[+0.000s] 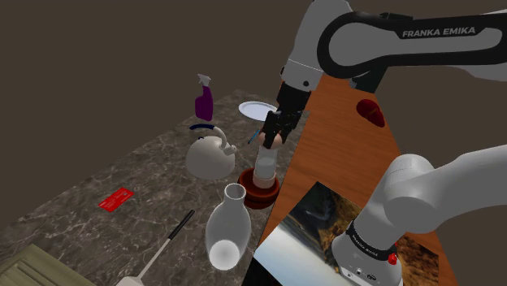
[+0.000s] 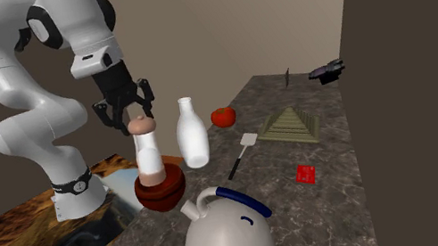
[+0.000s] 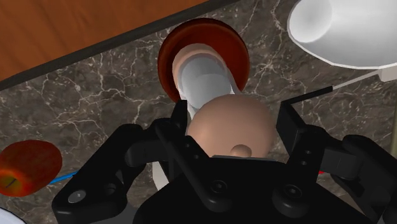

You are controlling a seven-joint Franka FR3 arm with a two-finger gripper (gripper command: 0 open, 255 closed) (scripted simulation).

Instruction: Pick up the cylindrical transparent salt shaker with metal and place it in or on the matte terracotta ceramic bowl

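The salt shaker (image 1: 264, 165) has a clear body and a rounded tan cap (image 2: 141, 123). It stands upright inside the dark reddish bowl (image 1: 253, 195) on the marble counter, next to the wooden surface. My black gripper (image 1: 273, 130) hangs directly over it, open. The fingers (image 3: 290, 130) sit on either side of the cap (image 3: 229, 130), with a small gap on the one side. In the wrist view the shaker body (image 3: 202, 79) drops into the bowl (image 3: 168, 56) below. The second exterior view shows the gripper (image 2: 128, 116) just above the shaker (image 2: 149, 156) in the bowl (image 2: 161, 192).
A white kettle (image 1: 210, 154) with a blue handle stands close beside the bowl, and a white vase (image 1: 227, 223) on its other side. A purple spray bottle (image 1: 203, 101), white plate (image 1: 258, 110), red card (image 1: 116, 198), spatula (image 1: 162, 248) and a red fruit (image 2: 223, 116) lie further around.
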